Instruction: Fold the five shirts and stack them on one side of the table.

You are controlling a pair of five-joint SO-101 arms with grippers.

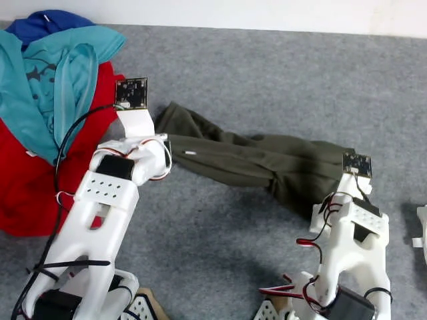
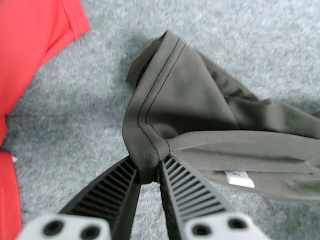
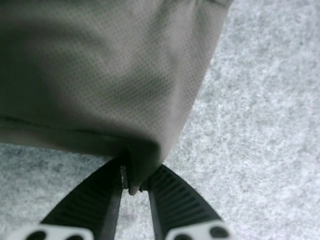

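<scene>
No legible text was found. A small white label [image 2: 239,179] sewn inside the olive shirt [image 2: 200,105] was too blurred to read. The dark print [image 1: 38,72] on the teal shirt [image 1: 20,100] showed no readable characters.

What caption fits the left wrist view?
Left tool pinching a corner of the olive shirt on the grey table, red shirt alongside.

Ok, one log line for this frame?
left claw: shut on olive shirt | right claw: shut on olive shirt | shirt pile: unfolded heap
</scene>
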